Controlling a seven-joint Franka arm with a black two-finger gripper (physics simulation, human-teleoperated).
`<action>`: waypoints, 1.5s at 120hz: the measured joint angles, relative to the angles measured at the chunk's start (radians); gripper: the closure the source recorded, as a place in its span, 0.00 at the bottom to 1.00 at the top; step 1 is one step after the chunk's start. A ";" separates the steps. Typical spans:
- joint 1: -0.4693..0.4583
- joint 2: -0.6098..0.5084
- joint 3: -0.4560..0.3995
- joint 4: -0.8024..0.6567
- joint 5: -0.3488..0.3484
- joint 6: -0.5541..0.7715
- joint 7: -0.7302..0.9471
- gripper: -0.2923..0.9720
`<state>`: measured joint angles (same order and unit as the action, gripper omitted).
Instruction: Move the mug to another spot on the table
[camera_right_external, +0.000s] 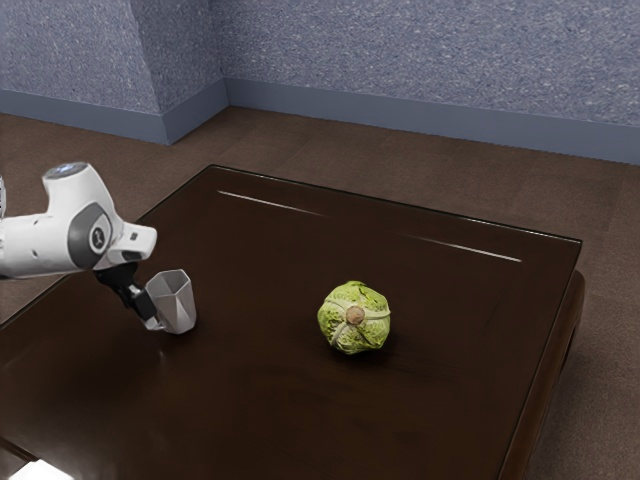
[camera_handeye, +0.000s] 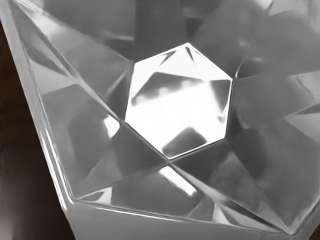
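Observation:
A grey faceted mug (camera_right_external: 174, 301) is on the dark table (camera_right_external: 420, 270) near the exterior view's left side, tilted with its opening toward my hand. My black gripper (camera_right_external: 148, 310) comes in from the left and is at the mug's side, low down, well below the rim. The wrist view looks straight into the mug (camera_handeye: 175, 105), down to its bright hexagonal bottom, with the rim running close under the hand. Whether the mug's base touches the table or hangs just above it, I cannot tell.
A green cabbage (camera_right_external: 355, 317) lies on the table to the exterior view's right of the mug, a few hand widths away. The table's edges run along the back and the right, with brown floor beyond.

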<state>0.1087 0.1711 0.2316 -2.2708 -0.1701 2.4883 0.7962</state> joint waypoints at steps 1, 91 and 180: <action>0.000 0.001 0.000 0.000 -0.001 0.002 0.002 0.25; -0.007 0.018 -0.022 0.000 -0.156 0.095 0.140 0.68; -0.072 -0.005 -0.128 -0.028 -0.585 0.256 0.179 0.77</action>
<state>0.0371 0.1662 0.1033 -2.2987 -0.7548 2.7447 0.9756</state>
